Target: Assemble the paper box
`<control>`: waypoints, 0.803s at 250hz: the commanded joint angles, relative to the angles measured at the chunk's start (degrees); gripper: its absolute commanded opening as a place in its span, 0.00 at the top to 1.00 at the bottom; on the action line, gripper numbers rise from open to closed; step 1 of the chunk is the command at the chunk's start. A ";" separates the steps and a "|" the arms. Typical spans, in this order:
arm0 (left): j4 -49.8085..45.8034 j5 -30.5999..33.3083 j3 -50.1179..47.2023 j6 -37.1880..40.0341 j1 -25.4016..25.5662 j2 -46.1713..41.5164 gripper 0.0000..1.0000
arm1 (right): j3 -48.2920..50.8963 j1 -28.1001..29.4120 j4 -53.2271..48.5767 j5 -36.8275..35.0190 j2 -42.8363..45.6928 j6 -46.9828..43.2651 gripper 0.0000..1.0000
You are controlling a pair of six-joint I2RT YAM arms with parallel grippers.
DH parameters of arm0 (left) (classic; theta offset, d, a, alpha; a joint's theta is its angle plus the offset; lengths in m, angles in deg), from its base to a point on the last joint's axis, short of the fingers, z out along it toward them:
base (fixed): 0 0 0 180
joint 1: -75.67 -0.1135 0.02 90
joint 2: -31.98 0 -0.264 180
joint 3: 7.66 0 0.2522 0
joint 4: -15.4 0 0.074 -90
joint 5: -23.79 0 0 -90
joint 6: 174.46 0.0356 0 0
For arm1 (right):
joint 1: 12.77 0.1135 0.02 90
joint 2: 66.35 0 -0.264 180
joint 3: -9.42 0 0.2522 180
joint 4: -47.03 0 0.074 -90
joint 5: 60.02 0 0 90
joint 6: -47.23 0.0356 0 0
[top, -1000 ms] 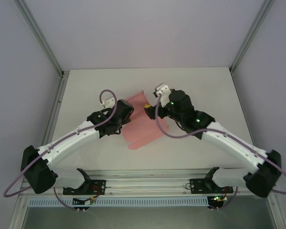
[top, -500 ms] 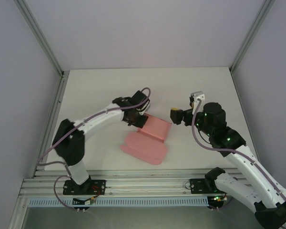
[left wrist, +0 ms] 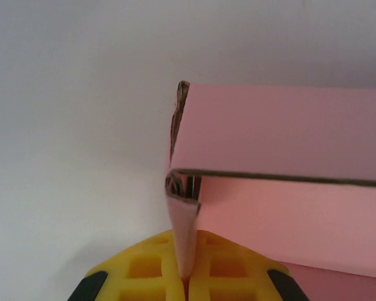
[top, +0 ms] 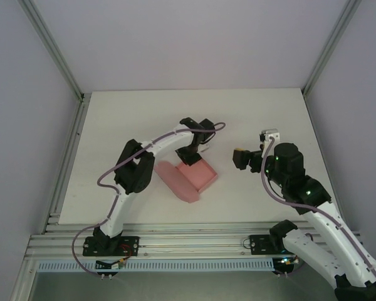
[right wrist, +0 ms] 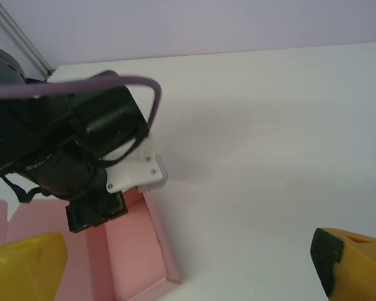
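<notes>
Left wrist view: left gripper (left wrist: 187, 279) pinched tight on a thin side flap (left wrist: 183, 235) of the pale pink, half-folded card paper box (left wrist: 282, 135), which lies mid-way across the white table (top: 113, 125), clear of every edge; right gripper (top: 240, 158) spread wide, near the box, not touching. Risk: an unsupported pull could crease or tear the flap, or drag the box.

**Left arm** (top: 165, 143): white tube links, black joint housings, black base bracket (top: 116, 243). A purple cable (top: 108, 183) runs along it. The wrist housing (right wrist: 56, 150) is black with small white lettering and carries a white bracket (right wrist: 141, 170) with two screws.
**Left gripper** (left wrist: 187, 276): yellow fingers (left wrist: 144, 266) with square cut-outs and black edges.
**Right arm** (top: 326, 219): same white and black, with green lights (top: 266, 169), a purple cable and a white camera block (top: 269, 135).
**Right gripper** (right wrist: 188, 257): yellow fingers (right wrist: 22, 263), one with a black tip.
</notes>
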 commanded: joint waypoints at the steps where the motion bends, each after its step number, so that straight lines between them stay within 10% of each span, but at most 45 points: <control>1: -4.55 4.28 2.37 5.92 1.96 3.09 1.00 | 0.84 -0.46 -1.99 -1.25 1.44 1.44 0.00; 32: -1.75 7.43 3.43 7.80 2.81 4.92 1.00 | 1.01 -0.63 -2.46 -1.75 2.36 1.34 0.00; 170: -2.68 -1.24 18.81 6.30 3.46 1.08 0.44 | -0.21 -4.09 -6.89 0.14 -0.09 -1.13 0.00; 201: 0.93 -0.32 18.67 1.98 2.63 -4.14 0.07 | -2.92 -8.52 -9.28 13.30 -7.67 -4.51 0.00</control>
